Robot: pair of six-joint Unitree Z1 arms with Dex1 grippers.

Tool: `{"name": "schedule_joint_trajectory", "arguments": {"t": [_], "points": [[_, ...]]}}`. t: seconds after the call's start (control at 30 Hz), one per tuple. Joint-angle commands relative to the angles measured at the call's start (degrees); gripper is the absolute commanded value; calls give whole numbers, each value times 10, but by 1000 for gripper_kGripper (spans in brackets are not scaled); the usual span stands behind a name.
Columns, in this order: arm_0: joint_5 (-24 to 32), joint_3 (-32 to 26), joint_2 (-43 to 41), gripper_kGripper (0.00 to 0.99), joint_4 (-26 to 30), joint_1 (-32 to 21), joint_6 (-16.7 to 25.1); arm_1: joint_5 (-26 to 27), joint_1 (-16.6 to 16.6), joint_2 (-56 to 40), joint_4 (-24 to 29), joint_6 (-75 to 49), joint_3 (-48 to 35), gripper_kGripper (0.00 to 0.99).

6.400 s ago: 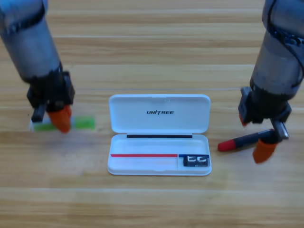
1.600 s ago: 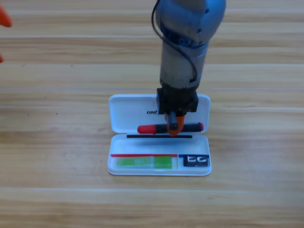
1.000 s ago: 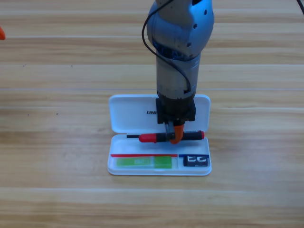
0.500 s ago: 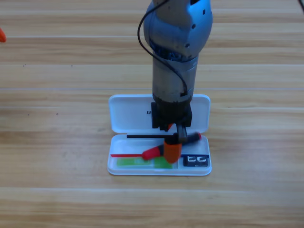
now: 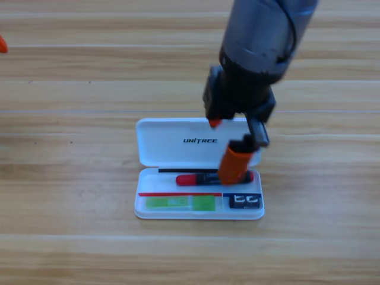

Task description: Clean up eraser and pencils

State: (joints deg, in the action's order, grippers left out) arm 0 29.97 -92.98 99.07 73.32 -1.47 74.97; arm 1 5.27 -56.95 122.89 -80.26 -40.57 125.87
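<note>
In the white plastic case at the wooden table's centre, the light-green pencil is lying left, the black red-ended pencil behind it, newly released, the white-marked dark eraser right, while the right gripper, jaws spread, is lifting clear; the left gripper is waiting at the upper-left edge.

**One word legible: the brand on the case lid**

The open white case bears "UNITREE" in dark capitals on the inside of its raised lid, just left of the right gripper. Below that gripper, the eraser shows bold white markings that cannot be read as letters. Nothing else carries readable text.
</note>
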Motion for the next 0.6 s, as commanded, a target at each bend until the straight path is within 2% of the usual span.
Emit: {"name": "schedule_joint_trajectory", "arguments": {"t": [0.03,0.1,0.17,0.3,0.37,0.43,0.5,0.6], "points": [[34,12,35,990,-13,-11,5,66,-24,-96,-6,5,-51,957],[59,1,53,989,-18,-11,3,85,-24,-132,8,13,-69,957],[98,-19,82,986,-18,-11,3,105,-24,-179,53,31,-111,957],[168,-77,155,930,-20,-6,7,120,-20,-298,221,82,-264,959],[195,-110,191,859,-20,5,11,134,-12,-349,305,106,-342,960],[208,-141,226,761,-20,21,12,144,-8,-375,354,114,-389,960],[210,-168,255,657,-20,38,12,148,-7,-381,373,117,-411,960],[214,-190,290,442,-21,63,19,170,-2,-378,381,121,-421,960]]}}
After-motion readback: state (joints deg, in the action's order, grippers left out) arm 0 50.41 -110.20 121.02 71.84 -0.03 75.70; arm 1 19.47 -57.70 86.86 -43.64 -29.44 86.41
